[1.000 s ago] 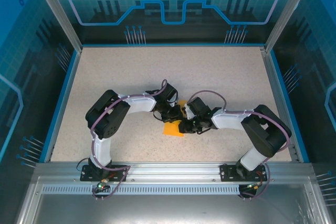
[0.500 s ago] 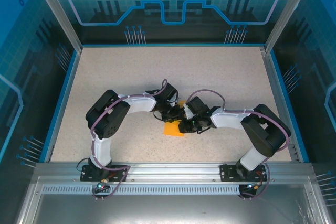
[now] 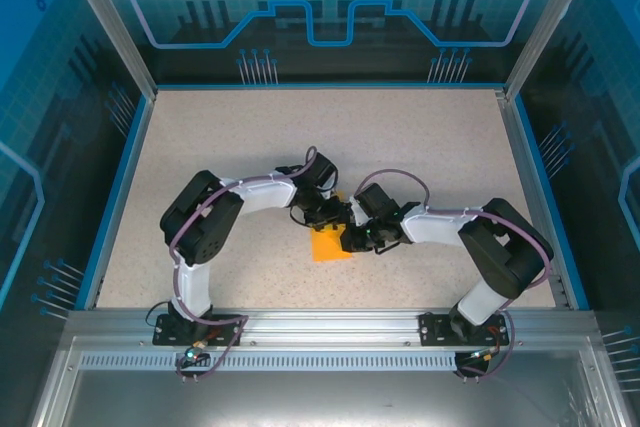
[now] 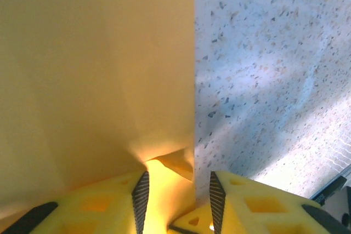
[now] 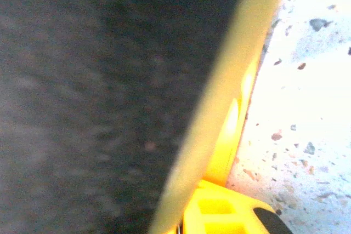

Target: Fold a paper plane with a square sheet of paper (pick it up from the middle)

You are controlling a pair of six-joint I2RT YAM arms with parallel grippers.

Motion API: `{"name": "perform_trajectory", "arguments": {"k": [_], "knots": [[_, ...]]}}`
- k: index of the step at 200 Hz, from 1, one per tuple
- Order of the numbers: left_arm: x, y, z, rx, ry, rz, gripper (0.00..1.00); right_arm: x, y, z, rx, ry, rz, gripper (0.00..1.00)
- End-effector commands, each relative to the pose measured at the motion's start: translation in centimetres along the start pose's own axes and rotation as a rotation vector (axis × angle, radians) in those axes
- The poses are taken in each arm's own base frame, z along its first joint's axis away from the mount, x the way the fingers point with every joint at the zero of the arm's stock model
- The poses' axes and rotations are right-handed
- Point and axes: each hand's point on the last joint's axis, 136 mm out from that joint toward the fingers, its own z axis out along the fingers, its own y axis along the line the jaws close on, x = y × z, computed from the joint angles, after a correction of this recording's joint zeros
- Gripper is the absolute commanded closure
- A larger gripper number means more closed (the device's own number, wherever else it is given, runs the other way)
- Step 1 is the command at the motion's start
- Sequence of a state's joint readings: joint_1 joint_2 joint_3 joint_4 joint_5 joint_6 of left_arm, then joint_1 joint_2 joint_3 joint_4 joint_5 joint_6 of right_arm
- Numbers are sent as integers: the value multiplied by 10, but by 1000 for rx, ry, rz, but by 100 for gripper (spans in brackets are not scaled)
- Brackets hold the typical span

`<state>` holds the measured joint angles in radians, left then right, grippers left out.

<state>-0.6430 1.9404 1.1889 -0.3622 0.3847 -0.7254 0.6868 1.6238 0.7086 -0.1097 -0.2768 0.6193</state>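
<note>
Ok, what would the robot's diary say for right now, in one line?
orange paper: on table between the arms | left gripper: open, paper edge between jaws | right gripper: shut on orange paper

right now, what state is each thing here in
paper, folded into a smaller shape, not yet a dart, lying on the table between the grippers
left gripper, open, jaws apart with the paper's edge in the gap
right gripper, shut, seemingly pinching the paper's right edge
</note>
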Motion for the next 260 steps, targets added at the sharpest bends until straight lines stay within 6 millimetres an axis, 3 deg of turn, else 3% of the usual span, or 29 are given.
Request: {"name": "perform_trajectory", "arguments": {"k": [1, 66, 112, 179, 260], "knots": [[-8, -16, -32, 25, -71, 54, 57, 28, -23, 12, 80, 96, 11, 91], [9, -7, -42, 36, -56, 31, 59, 29, -23, 13, 79, 101, 5, 91], [14, 0, -24, 56, -22, 16, 74, 28, -22, 14, 76, 104, 3, 91], [21, 26, -9, -15, 8, 10, 87, 28, -23, 14, 85, 108, 6, 91], [20, 65, 0, -140, 7, -1, 91, 30, -23, 11, 88, 105, 6, 91]]}}
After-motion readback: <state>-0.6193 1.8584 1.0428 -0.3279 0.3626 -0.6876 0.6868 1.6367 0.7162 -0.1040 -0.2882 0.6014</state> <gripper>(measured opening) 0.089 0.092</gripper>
